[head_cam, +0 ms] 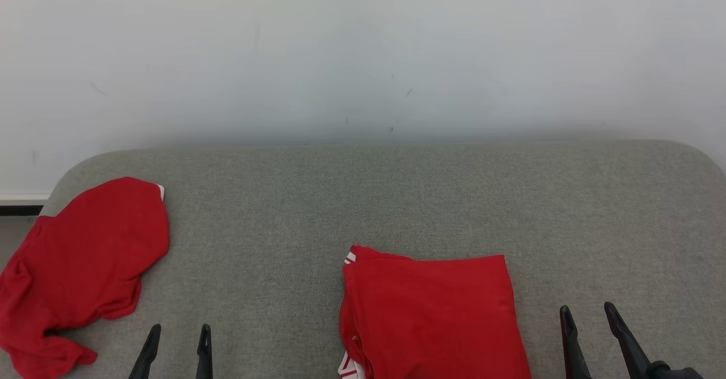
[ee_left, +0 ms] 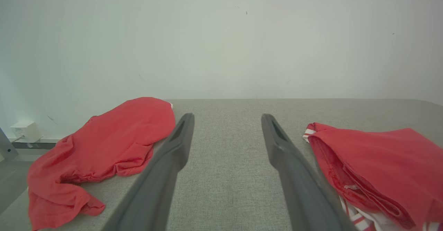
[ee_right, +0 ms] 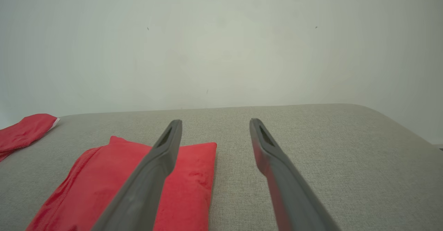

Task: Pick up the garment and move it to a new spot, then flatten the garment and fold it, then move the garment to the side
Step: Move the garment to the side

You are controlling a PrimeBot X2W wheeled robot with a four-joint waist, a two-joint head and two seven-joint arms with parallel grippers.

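Standing behind everything, the plain pale wall [head_cam: 363, 55] is smooth, with a few small dark marks. Below it lies the grey desk covered in woven fabric [head_cam: 397, 197], with rounded far corners. Its middle and whole right part are bare, so there is wide free room there.

The folded red cloth garment [head_cam: 431, 316] lies at the near middle of the desk, between the two grippers. It is a flat, almost rectangular stack. Its straight far edge runs parallel to the wall, and the layered side with white stripes faces left. Its near end is cut off, so I cannot tell the long axis.

The crumpled red cloth garment [head_cam: 85, 254] lies at the far left, wrinkled. It stretches diagonally from a rounded far-right end to the near left, where it reaches the desk's left edge.

The left gripper [head_cam: 180, 329] and right gripper [head_cam: 587, 308] have dark fingers spread wide, holding nothing.
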